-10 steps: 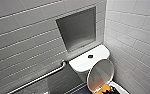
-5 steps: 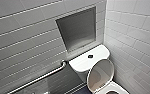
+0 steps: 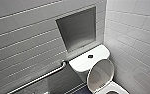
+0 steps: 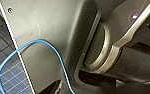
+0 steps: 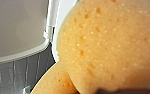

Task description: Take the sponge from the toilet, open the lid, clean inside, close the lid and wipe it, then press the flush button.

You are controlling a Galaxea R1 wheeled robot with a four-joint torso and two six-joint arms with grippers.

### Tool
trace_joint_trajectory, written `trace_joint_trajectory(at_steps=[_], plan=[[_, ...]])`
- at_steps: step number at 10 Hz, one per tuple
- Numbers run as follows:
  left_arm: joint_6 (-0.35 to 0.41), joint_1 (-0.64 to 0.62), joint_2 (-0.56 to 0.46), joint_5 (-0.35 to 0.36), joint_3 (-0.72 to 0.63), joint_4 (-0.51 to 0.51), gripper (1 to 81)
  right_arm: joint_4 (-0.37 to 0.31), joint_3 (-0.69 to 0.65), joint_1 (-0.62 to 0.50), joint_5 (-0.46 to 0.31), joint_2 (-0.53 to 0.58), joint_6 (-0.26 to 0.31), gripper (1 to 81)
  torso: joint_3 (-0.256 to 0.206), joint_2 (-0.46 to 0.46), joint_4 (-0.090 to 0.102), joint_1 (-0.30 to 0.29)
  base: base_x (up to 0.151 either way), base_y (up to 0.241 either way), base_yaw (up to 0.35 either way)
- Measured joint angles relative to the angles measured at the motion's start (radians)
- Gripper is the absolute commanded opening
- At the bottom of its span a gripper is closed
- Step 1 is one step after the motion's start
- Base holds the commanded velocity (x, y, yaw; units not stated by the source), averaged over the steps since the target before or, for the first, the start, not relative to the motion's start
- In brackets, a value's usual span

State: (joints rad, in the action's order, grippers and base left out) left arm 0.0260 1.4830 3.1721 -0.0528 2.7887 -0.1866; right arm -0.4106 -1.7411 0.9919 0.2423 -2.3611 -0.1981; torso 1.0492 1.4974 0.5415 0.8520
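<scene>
Clenching the orange-yellow sponge (image 5: 111,45) beside the raised glossy white oval lid (image 3: 101,75), our right tool (image 5: 121,90), we judged, could knock that lid shut.

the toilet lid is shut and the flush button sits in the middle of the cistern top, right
No: the head view shows the lid raised, not shut. The flush button does sit in the middle of the cistern top.

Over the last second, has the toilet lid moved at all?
No. The lid stands raised in front of the tank, its top edge just right of and below the flush button, exactly as in the earlier pictures.
</scene>
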Motion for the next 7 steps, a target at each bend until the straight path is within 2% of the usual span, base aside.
trace_joint_trajectory(at_steps=[7], plan=[[0.0, 0.0, 0.0, 0.0, 0.0, 0.0, 81.1, 0.001, 0.13, 0.153, 0.108, 0.13, 0.02, 1.0, 0.0, 0.0, 0.0, 0.0, 0.0, 0.0, 0.0]])
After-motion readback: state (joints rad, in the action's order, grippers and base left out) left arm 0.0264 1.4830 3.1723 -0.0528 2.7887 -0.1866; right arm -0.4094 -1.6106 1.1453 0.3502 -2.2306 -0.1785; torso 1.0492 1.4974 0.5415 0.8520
